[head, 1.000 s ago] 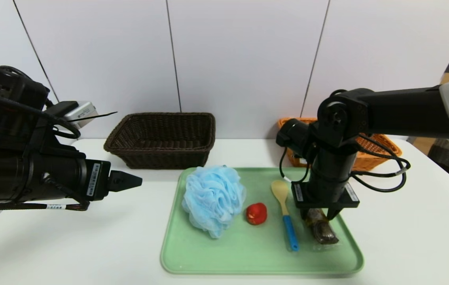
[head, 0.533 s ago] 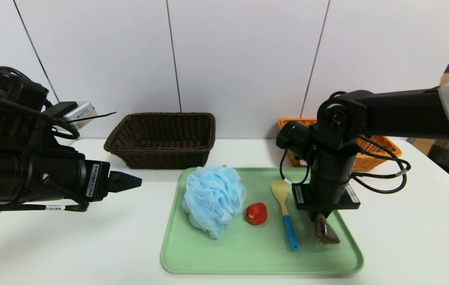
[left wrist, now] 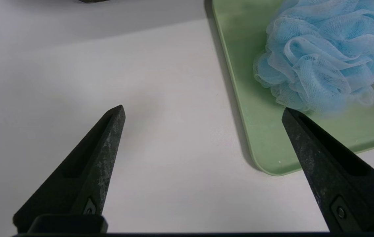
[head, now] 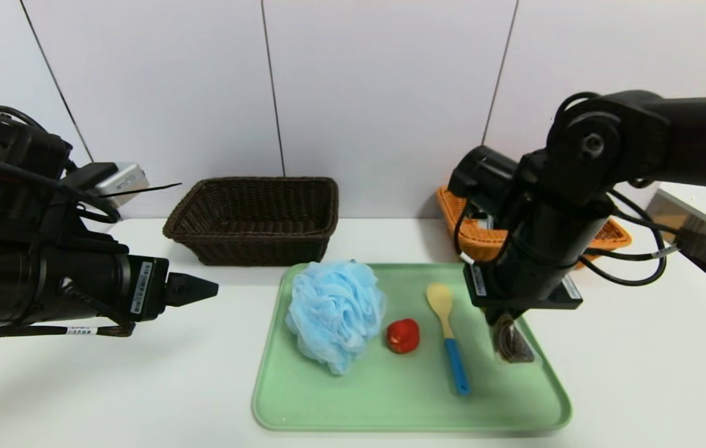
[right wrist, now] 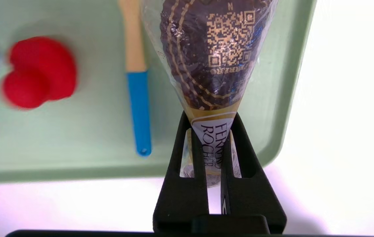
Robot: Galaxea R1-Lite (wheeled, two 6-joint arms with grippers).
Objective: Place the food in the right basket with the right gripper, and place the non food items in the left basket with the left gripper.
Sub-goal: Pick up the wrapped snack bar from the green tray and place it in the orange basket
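Observation:
My right gripper [head: 505, 320] [right wrist: 210, 123] is shut on the narrow end of a wrapped Ferrero Rocher chocolate cone [head: 512, 343] [right wrist: 211, 56], which hangs a little above the right side of the green tray [head: 390, 404]. On the tray lie a blue mesh bath sponge [head: 335, 314] [left wrist: 325, 56], a small red tomato [head: 403, 335] [right wrist: 38, 72] and a wooden spoon with a blue handle [head: 450, 339] [right wrist: 137, 92]. My left gripper [head: 194, 290] [left wrist: 203, 110] hovers open over the bare table left of the tray. The brown left basket [head: 256, 218] and orange right basket [head: 483, 239] stand at the back.
The right arm [head: 576, 186] covers much of the orange basket. A white wall runs close behind both baskets. The green tray's corner [left wrist: 272, 168] lies near my left fingers [left wrist: 308, 144].
My right gripper has closed on the chocolate cone and lifted it off the tray, tipping it upright, while the arm rose. The left arm barely moved.

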